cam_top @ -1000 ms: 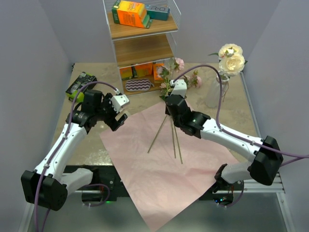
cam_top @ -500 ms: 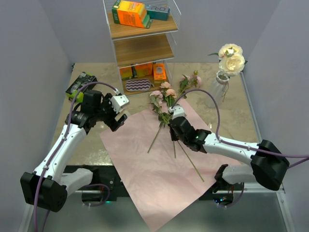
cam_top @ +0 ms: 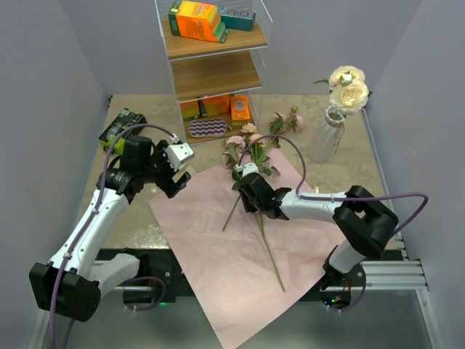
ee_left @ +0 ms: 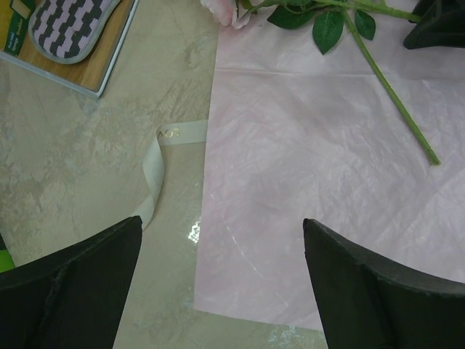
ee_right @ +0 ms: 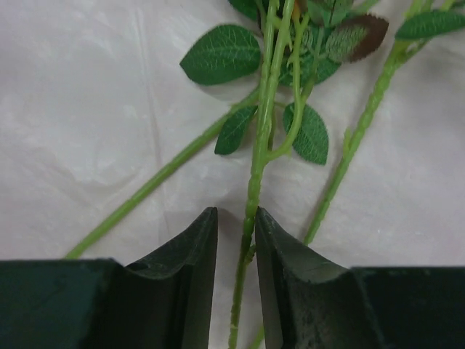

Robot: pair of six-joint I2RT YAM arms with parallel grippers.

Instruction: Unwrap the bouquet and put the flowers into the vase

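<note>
While the left claw (ee_left: 221, 222) gapes empty, the right claw (ee_right: 236, 218) sits loose around a flower stem (ee_right: 259, 145); ribbon (ee_left: 154, 163) print illegible.

We see a pale pink sheet (cam_top: 240, 262) on a mottled beige table (ee_left: 73, 160), green stems (ee_right: 256, 174) and leaves (ee_right: 220, 54), pink blooms (cam_top: 236, 141), cream blooms (cam_top: 349, 93) in a white vase (cam_top: 324, 138), a cream ribbon (ee_left: 154, 163), a pad (ee_left: 69, 22) with dark-and-pale zigzag stripes, and an orange box (cam_top: 196, 20).
</note>
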